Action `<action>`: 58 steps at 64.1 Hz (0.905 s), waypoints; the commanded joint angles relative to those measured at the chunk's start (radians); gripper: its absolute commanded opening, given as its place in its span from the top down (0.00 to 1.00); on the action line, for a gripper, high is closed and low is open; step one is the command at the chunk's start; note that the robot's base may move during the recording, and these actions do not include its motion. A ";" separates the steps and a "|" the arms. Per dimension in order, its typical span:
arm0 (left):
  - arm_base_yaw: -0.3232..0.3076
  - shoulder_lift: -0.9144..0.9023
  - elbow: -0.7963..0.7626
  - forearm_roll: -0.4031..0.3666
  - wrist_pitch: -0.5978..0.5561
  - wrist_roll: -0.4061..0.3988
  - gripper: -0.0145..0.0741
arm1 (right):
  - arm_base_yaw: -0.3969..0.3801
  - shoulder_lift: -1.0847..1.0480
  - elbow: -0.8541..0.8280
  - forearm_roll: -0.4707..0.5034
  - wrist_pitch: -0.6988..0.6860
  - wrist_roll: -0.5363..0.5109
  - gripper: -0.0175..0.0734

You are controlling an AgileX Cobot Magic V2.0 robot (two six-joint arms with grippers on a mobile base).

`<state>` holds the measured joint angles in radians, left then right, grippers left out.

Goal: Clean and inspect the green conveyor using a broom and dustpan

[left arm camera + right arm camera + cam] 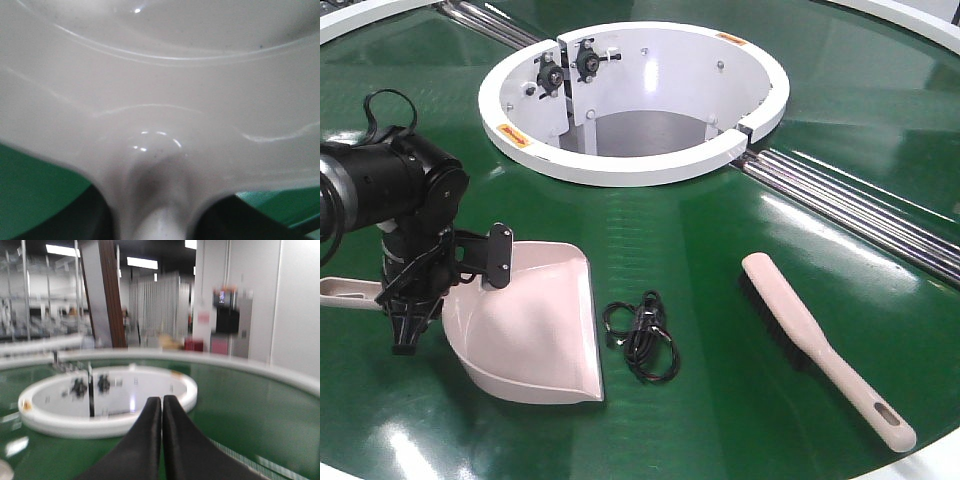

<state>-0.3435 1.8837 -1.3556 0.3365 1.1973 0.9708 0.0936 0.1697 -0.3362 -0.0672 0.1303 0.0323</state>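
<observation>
**Operator:** On the green conveyor [720, 260], over at my left, what has the left gripper [408, 325] got?

**Observer:** Yours is down on the dustpan [535, 325], right where the long handle meets the scoop. In the left wrist view its dark fingers [87, 225] sit on either side of the handle neck. They look pressed against it, though that close view is blurred, so take the clamp as likely, not sure.

**Operator:** How does the dustpan lie?

**Observer:** Flat on the belt, with its wide mouth toward the right and its handle running off to the left.

**Operator:** And the broom?

**Observer:** The broom [825, 345] lies on the belt well to the right of the dustpan, and neither of your grippers touches it. Its bristled end is farther from you and its slotted handle end is nearest. A small coil of black cable [642, 340] lies between the two, just beside the scoop.

**Operator:** My right gripper?

**Observer:** Your right gripper [161, 399] hangs above the belt. Its two black fingers are closed flat against each other with nothing between them, and they point toward the white ring [60, 422]. Metal roller seams [850, 205] run from that ring off to the right.
</observation>
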 commanded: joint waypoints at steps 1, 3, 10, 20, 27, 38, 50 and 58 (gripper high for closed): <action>-0.007 -0.048 -0.021 0.006 -0.003 -0.010 0.84 | 0.001 0.147 -0.168 0.008 0.178 0.034 0.82; -0.007 -0.048 -0.021 0.006 -0.003 -0.010 0.84 | 0.001 0.197 -0.208 0.020 0.239 0.042 0.82; -0.007 -0.048 -0.021 0.006 -0.003 -0.010 0.84 | 0.001 0.322 -0.317 0.031 0.405 0.035 0.82; -0.007 -0.048 -0.021 0.006 -0.003 -0.010 0.84 | 0.001 0.431 -0.339 0.035 0.449 0.029 0.82; -0.007 -0.048 -0.021 0.006 -0.003 -0.010 0.84 | 0.001 0.484 -0.347 0.042 0.500 0.029 0.81; -0.007 -0.048 -0.021 0.006 -0.003 -0.010 0.84 | 0.001 0.616 -0.427 0.033 0.754 -0.052 0.68; -0.007 -0.048 -0.021 0.006 -0.003 -0.010 0.84 | 0.045 0.708 -0.486 0.043 0.813 -0.068 0.41; -0.007 -0.048 -0.021 0.006 -0.003 -0.010 0.84 | 0.081 0.759 -0.507 0.038 0.847 -0.093 0.26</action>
<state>-0.3435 1.8837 -1.3556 0.3355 1.1951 0.9708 0.1527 0.8985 -0.7972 -0.0214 0.9878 -0.0356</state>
